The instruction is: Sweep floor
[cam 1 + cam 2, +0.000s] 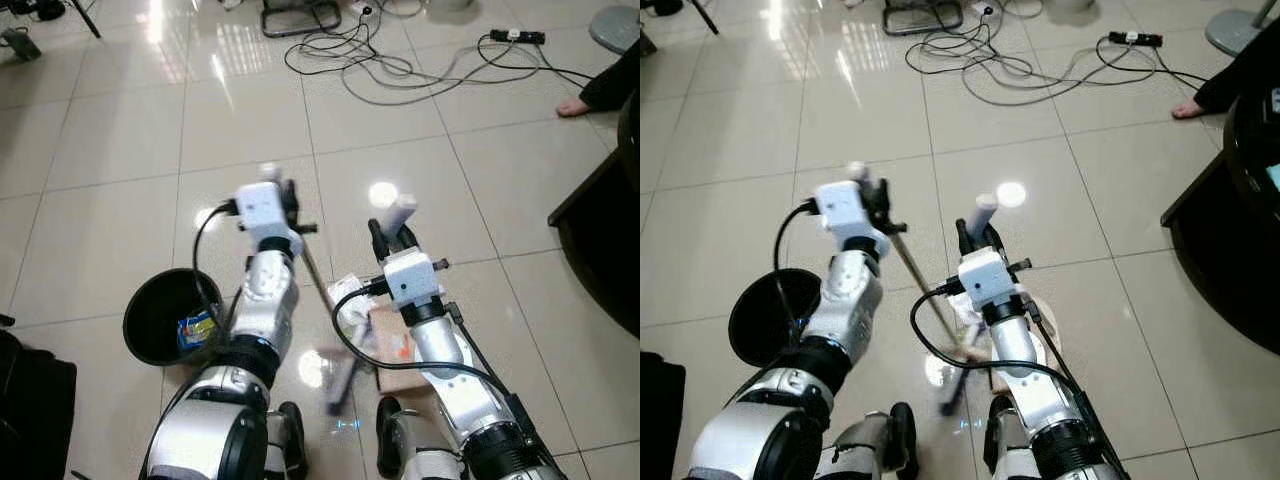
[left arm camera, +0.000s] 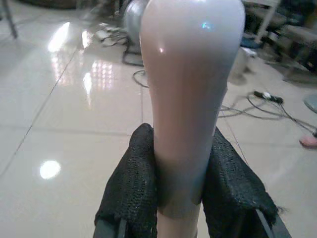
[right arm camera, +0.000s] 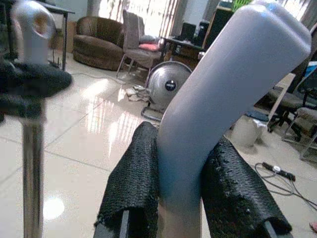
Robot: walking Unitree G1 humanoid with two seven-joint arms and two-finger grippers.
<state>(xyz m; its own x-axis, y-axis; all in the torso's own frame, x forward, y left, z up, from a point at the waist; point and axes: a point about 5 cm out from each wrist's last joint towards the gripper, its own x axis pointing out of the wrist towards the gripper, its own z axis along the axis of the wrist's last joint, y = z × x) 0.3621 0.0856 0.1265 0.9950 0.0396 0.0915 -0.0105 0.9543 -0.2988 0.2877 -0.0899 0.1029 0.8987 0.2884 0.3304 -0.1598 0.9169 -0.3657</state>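
Note:
My left gripper [image 1: 286, 200] is shut on the top of a broom handle [image 1: 268, 173]. In the left wrist view the pale handle [image 2: 190, 94] is clamped between the black fingers [image 2: 130, 188]. The broom's metal pole [image 1: 318, 280] slants down to the blurred head [image 1: 340, 385] on the floor between my arms. My right gripper [image 1: 393, 235] is shut on the grey dustpan handle [image 1: 401, 211], seen close in the right wrist view [image 3: 223, 104]. The tan dustpan [image 1: 393, 350] lies on the tiles under my right arm, with crumpled white paper [image 1: 349, 294] beside it.
A black bin [image 1: 150, 318] holding a blue-yellow wrapper [image 1: 197, 328] stands at my left. Cables [image 1: 380, 62] and a power strip [image 1: 517, 36] lie ahead. A person's foot [image 1: 574, 106] and dark furniture [image 1: 600, 240] are at the right. A black bag [image 1: 30, 400] sits near left.

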